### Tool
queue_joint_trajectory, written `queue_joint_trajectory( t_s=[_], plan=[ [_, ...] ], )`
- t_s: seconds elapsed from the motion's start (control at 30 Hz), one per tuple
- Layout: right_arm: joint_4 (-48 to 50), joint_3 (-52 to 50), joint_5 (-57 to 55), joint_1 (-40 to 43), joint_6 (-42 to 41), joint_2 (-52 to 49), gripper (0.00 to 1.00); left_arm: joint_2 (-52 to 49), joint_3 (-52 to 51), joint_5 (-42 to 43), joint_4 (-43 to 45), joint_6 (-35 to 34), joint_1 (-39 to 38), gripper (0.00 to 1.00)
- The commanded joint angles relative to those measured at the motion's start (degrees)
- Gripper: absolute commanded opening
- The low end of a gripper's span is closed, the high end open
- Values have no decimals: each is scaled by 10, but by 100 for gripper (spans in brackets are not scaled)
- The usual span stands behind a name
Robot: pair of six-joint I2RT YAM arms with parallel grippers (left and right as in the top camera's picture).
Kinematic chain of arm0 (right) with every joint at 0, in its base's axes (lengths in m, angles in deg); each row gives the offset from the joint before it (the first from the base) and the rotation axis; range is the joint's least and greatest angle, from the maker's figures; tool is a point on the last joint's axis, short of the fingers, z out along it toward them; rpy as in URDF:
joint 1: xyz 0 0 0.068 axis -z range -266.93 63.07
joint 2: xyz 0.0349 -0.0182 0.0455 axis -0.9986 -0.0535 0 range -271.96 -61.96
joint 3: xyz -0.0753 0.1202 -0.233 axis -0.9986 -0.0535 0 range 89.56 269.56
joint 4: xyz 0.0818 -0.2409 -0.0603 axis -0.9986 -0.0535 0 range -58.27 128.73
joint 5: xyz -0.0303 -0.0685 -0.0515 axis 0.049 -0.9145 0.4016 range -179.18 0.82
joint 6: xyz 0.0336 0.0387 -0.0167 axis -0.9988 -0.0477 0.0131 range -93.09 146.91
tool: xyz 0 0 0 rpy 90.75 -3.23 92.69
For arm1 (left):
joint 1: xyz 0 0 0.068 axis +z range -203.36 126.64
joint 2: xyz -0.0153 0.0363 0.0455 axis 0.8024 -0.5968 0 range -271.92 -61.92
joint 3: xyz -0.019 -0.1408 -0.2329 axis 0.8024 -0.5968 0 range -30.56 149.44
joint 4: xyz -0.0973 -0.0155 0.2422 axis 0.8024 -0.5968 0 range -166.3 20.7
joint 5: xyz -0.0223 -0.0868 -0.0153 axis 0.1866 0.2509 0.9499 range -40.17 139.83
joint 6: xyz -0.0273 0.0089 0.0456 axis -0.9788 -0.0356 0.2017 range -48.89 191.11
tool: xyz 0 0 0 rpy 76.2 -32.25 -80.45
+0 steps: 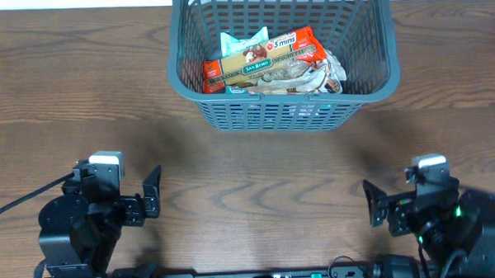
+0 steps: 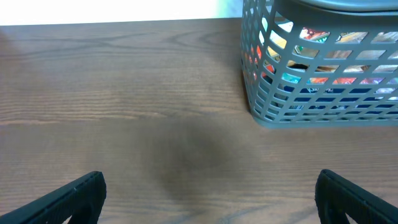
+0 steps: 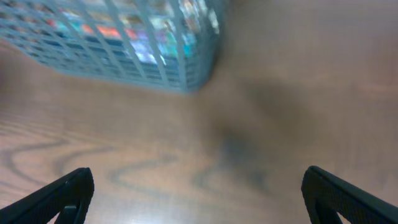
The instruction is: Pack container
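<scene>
The dark grey lattice container (image 1: 369,73) stands at the back middle of the wooden table. Inside lie several snack packets, topmost a red and brown San Remo packet (image 1: 265,64). The container also shows in the left wrist view (image 2: 323,106) at upper right and, blurred, in the right wrist view (image 3: 124,53) at upper left. My left gripper (image 1: 153,196) is open and empty at the front left, over bare wood (image 2: 208,199). My right gripper (image 1: 371,205) is open and empty at the front right, over bare wood (image 3: 199,199).
The wooden table (image 1: 257,188) spreads between the grippers and the container. A black cable (image 1: 14,205) trails off the left arm to the left edge. A white surface borders the table's far side.
</scene>
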Motion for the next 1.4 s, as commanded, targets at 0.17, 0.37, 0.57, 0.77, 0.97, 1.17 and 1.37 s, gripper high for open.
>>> queue_joint_trajectory(
  t_s=[0.17, 0.37, 0.57, 0.77, 0.97, 1.17, 1.37],
  plan=[
    [124, -117, 18, -57, 21, 157, 99, -1, -2, 6, 1, -9, 2, 99],
    [290, -243, 14, -85, 2, 224, 99, -1, -2, 6, 1, -9, 2, 99],
    [459, -337, -52, -106, 2, 237, 99, -1, -2, 6, 1, -9, 2, 98],
    [523, -392, -112, -106, 2, 241, 99, -1, -2, 6, 1, -9, 2, 99],
    [559, -439, -162, -106, 1, 243, 99, -1, -2, 6, 1, -9, 2, 98],
    [559, -470, -162, -106, 1, 243, 99, -1, -2, 6, 1, -9, 2, 99],
    [551, -489, -162, -106, 0, 243, 99, -1, -2, 6, 1, -9, 2, 98]
  ],
)
